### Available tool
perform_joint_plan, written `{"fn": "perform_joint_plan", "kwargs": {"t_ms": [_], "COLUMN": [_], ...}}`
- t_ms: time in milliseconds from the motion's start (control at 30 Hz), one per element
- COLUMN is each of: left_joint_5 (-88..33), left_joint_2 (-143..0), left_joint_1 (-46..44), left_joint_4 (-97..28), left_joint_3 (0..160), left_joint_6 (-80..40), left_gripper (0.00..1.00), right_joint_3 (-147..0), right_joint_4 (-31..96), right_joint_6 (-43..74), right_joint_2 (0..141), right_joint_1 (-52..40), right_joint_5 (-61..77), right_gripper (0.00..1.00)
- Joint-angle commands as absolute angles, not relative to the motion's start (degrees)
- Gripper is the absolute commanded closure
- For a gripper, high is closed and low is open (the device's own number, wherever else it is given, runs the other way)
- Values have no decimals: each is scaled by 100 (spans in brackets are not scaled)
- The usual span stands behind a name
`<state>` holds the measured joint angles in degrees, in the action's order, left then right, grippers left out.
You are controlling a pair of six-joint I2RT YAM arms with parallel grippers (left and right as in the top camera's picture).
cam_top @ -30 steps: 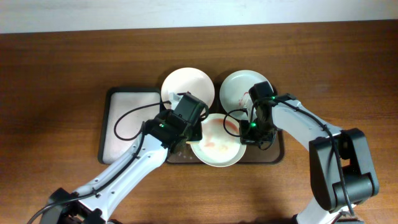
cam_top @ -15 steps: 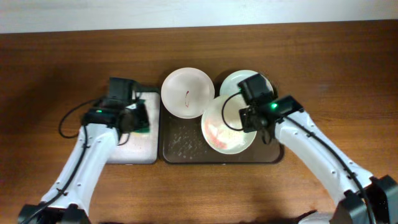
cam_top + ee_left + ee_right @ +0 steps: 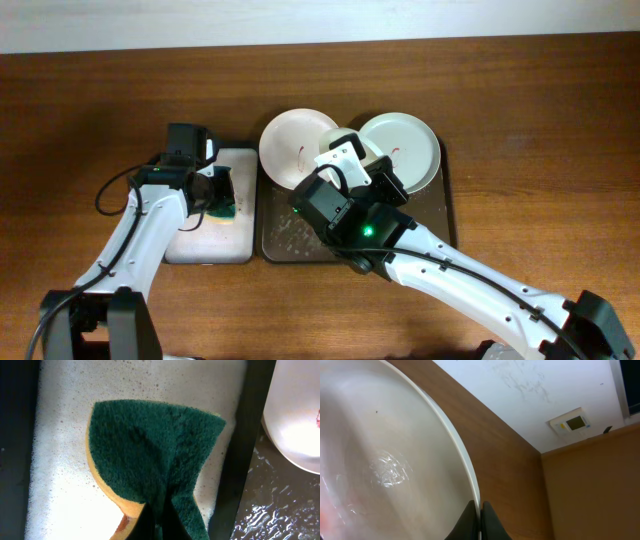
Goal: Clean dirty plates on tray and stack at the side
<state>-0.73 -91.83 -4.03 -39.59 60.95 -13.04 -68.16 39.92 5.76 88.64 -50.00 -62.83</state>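
Over the back right of the dark brown tray [image 3: 290, 238], the right claw [image 3: 352, 168] is gripping a pale plate [image 3: 410, 150] by its rim, its fingers pinched onto the edge in the wrist view. 0.5 s ago that plate was hanging lower, over the tray's right middle, and the arm has since swung across the tray's front. The left claw [image 3: 218, 196] is staying over the small foam-filled tray [image 3: 190, 238], clamped on the green sponge [image 3: 155, 445], having left the plate it was scrubbing 1 s ago. I am reading this as scrubbing finished and the plate heading for the bare table right of the tray, though a faint red tinge is showing on it. A second stained plate [image 3: 292, 145] is lying at the tray's back left edge; a 3rd is at its back right. The brown wooden table [image 3: 540, 120] is carrying both trays, the dark one glistening wet. The right wrist camera is looking up at a white wall [image 3: 520, 390] bearing a small panel [image 3: 572, 422].
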Motion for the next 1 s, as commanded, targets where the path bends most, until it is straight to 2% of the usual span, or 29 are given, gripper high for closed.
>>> {"fn": "perform_joint_plan", "kwargs": {"t_ms": [0, 100, 300, 367, 533, 667, 700, 733, 767, 867, 967], "left_joint_5": [-161, -161, -161, -161, -161, -161, -178, -176, -176, -176, -176], "left_joint_2": [-9231, -9231, -9231, -9231, -9231, -9231, -9231, -9231, -9231, -9231, -9231], "left_joint_1": [-384, -384, -384, -384, -384, -384, -384, -384, -384, -384, -384], "left_joint_4": [-3927, -3929, -3929, -3927, -3929, -3929, -3929, -3927, -3927, -3927, -3927], "left_joint_3": [6104, 6104, 6104, 6104, 6104, 6104, 6104, 6104, 6104, 6104, 6104], "left_joint_6": [-1227, -1227, -1227, -1227, -1229, -1227, -1229, -1229, -1229, -1227, -1229], "left_gripper": [100, 100, 100, 100, 100, 100, 100, 100, 100, 100, 100], "right_joint_3": [-6945, -6945, -6945, -6943, -6768, -6742, -6744, -6744, -6744, -6746, -6805], "right_joint_4": [3962, 4071, 4195, 4272, 4480, 4453, 4357, 4348, 4303, 3957, 3789], "right_joint_6": [947, 1787, 2456, 2453, 2451, 2427, 2429, 2429, 2423, 1649, 819], "right_joint_2": [8731, 8731, 8731, 8768, 9207, 9498, 9498, 9498, 9498, 9498, 9498], "right_joint_1": [-4901, -3999, -858, 517, 2429, 2558, 2558, 2552, 2552, 2331, 1306], "right_joint_5": [-6451, -4641, -1214, -268, -143, -154, -145, -58, 486, 2512, 2786], "right_gripper": [96, 96, 96, 96, 96, 96, 92, 49, 31, 32, 34]}}
